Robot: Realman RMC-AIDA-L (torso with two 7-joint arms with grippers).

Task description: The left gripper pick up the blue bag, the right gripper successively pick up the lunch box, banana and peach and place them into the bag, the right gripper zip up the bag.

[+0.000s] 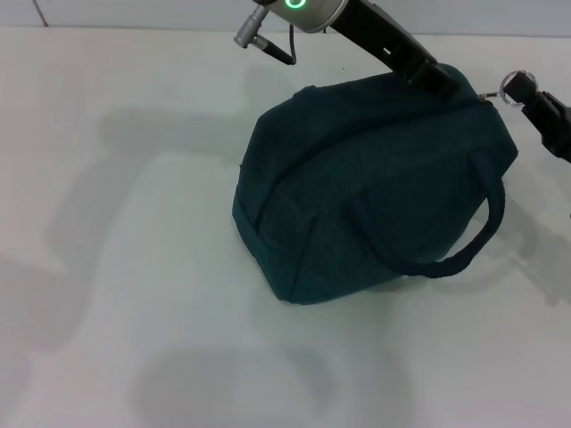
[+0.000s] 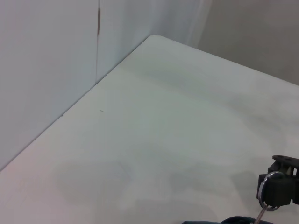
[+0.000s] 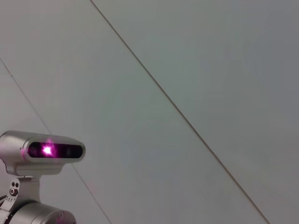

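While zipped, blue bag [image 1: 375, 187], contents hidden

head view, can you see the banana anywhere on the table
No, only the blue bag sits on the white table; no banana shows.

Left gripper [image 1: 434, 78] reaches in from the top on a black arm, green ring lit on its silver wrist, tip down at the far upper edge. Right gripper [image 1: 520, 88] enters from the right edge, fingers pinched on a metal ring [image 1: 515, 86].
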